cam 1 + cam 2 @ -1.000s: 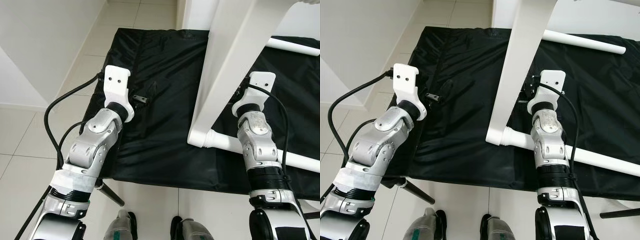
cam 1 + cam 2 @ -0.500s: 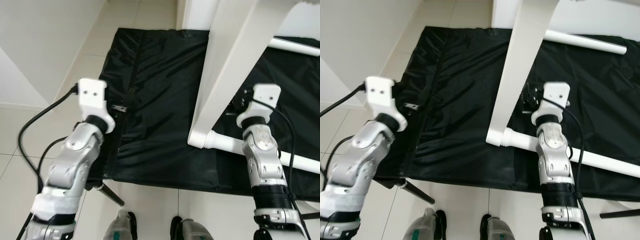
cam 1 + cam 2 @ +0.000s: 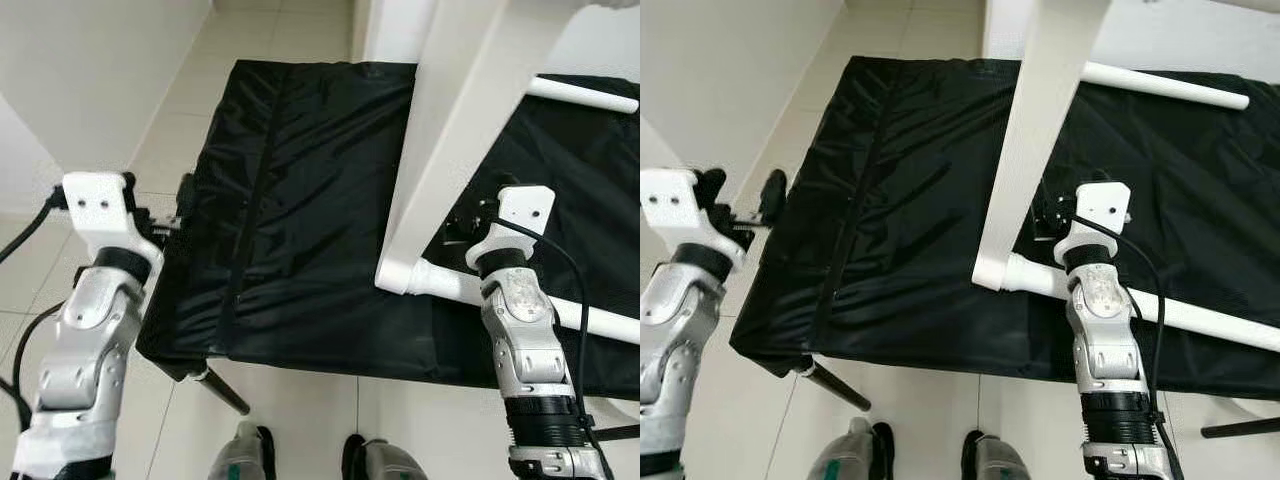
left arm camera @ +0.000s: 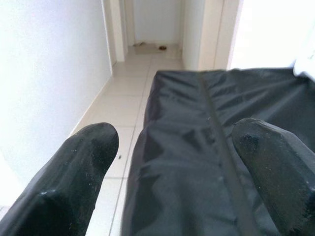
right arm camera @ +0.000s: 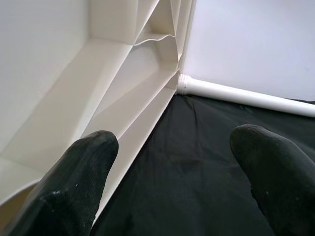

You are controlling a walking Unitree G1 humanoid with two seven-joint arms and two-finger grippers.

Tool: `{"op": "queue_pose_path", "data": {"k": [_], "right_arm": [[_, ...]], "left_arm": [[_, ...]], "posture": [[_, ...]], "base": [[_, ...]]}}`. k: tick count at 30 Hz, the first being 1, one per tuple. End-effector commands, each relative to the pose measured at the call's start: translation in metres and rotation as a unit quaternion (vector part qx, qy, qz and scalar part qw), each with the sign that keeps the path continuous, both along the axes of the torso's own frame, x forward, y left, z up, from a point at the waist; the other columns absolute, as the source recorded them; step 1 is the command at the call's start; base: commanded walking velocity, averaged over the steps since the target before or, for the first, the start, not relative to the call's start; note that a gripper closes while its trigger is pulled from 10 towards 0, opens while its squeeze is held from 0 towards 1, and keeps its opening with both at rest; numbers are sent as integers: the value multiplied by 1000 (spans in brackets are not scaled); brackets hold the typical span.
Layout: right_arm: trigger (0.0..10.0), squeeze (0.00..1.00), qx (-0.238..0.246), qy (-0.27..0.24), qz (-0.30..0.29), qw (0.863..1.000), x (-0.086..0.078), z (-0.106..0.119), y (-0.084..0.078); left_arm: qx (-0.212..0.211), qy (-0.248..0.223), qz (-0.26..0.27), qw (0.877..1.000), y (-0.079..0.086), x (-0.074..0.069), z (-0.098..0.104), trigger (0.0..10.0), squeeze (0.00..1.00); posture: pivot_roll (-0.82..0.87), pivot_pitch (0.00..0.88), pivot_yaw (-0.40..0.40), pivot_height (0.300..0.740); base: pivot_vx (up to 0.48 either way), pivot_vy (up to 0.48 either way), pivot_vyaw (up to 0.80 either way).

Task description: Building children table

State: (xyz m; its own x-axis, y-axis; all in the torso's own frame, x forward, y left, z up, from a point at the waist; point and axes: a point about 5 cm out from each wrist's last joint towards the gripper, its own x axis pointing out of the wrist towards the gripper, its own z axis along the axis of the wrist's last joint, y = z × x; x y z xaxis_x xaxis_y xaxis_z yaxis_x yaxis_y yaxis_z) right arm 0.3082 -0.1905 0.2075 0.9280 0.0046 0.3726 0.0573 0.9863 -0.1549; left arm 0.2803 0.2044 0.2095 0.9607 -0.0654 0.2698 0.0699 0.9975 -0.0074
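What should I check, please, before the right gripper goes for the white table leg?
1. Right gripper open: ok, fingers spread wide in its wrist view.
2. Right gripper empty: ok, nothing between its fingers.
3. Table leg within reach: ok, it stands just beside the right gripper, on the robot's left of it.
4. Leg joined to the white tube: cannot tell; they meet at the collar, but how firmly is not visible.
5. Left gripper out of the way: ok, open and empty at the left edge of the black cloth, well apart from the leg.
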Motion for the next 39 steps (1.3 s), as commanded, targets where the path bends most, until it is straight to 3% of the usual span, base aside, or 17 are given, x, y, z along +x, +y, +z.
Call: {"op": "queue_pose_path", "data": {"k": [1, 5, 8, 14, 21, 28, 39], "right_arm": [[10000, 0, 0, 1, 1, 1000, 1, -1, -1], [10000, 0, -16, 2, 16, 1000, 1, 0, 4], [10000, 0, -21, 4, 9, 1000, -5, -3, 1], [10000, 0, -14, 12, -6, 1000, -6, -9, -3], [10000, 0, -12, 12, -15, 1000, -2, -9, -8], [10000, 0, -19, 13, -25, 999, 3, -7, -17], [10000, 0, -24, 10, -22, 999, 7, -7, -14]], "left_arm": [[-3, 12, 6, 1000, 1, -2, -5, 10000, 0], [14, 55, -28, 998, -13, -6, -35, 10000, 0], [-3, 74, -8, 997, -12, -13, -48, 10000, 0], [27, 69, -15, 997, -17, -18, -49, 10000, 0], [30, 53, -15, 998, -13, -18, -39, 10000, 0], [44, 34, 1, 998, -4, -20, -30, 10000, 0], [53, 22, 5, 998, -1, -17, -26, 10000, 0]], "posture": [[-29, 158, 38, 740], [-48, 165, 45, 740], [-53, 164, 54, 740], [-31, 162, 46, 740], [-12, 154, 32, 740], [1, 148, 24, 740], [11, 128, 17, 740]], "base": [[0, 0, 0], [0, 0, 0], [0, 0, 0], [0, 0, 0], [0, 0, 0], [0, -380, 0], [0, -454, 0]]}}
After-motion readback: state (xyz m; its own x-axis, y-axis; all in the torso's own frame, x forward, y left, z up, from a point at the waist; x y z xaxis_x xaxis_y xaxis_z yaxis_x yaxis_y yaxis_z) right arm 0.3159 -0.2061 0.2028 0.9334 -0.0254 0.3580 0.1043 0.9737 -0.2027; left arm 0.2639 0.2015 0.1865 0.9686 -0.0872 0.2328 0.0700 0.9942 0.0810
